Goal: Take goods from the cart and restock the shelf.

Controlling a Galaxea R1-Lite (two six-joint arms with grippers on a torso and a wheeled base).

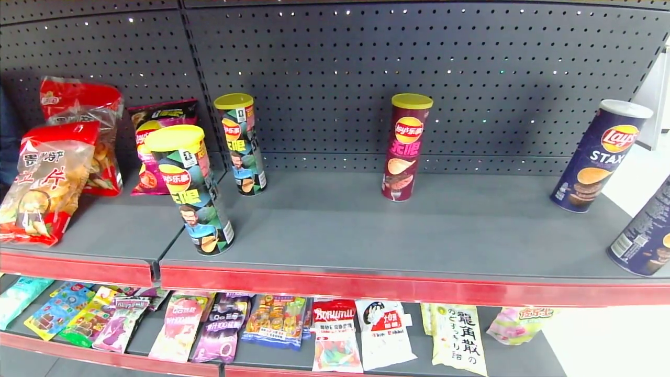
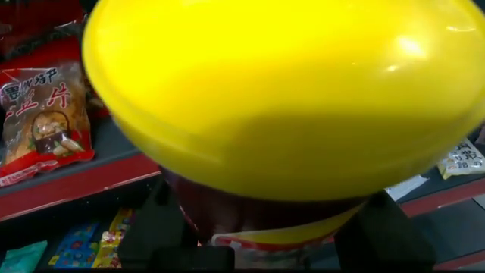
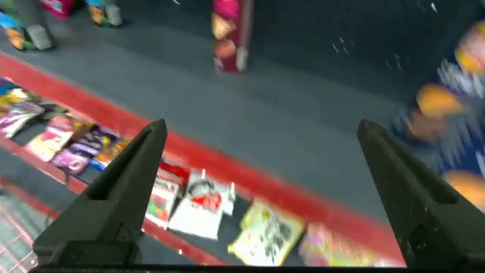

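L hand pinches the held can: dark fingers sit on either side of its maroon body, just under the wide yellow lid. This can is out in front of the shelf, w/ the red front strip running behind it; can't tell if it rests on anything. R hand is spread wide w/ nothing between its fingers, and hovers above the front strip w/ the lower-shelf packets below it. Upright on the shelf: a teal can near the front edge at left, a 2nd teal can behind it nearer the pegboard back, and a maroon can standing alone mid-shelf, well apart from the others. At far right is a blue can w/ white lid, and another blue can is cut off by the frame edge nearer the front. On the left section a red snack bag sits at the front, w/ a 2nd red bag behind it and a purple chip bag just behind the front teal can. The packets lie flat in a row.
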